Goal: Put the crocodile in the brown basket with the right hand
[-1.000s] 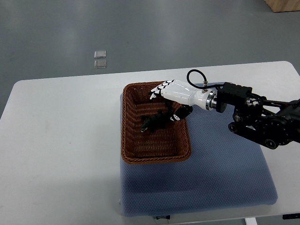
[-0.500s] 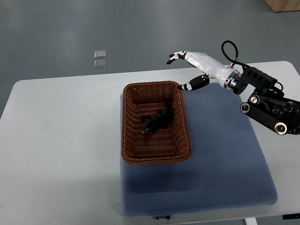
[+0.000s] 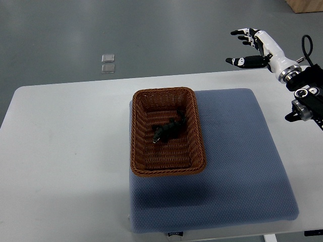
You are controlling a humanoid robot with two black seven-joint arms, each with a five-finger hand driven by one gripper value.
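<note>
Inside the brown basket [image 3: 139, 131] lies the crocodile [image 3: 169, 130], basket on blue mat [image 3: 237, 166], right hand [image 3: 256, 48] well beyond basket's far-right corner, fingers spread wide, holding nothing, w/ no contact.

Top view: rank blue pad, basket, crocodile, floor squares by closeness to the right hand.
From the right hand:
1. Blue pad, just below it.
2. Brown basket, pad's left side.
3. Crocodile, inside the basket.
4. Floor squares, far upper left.
</note>
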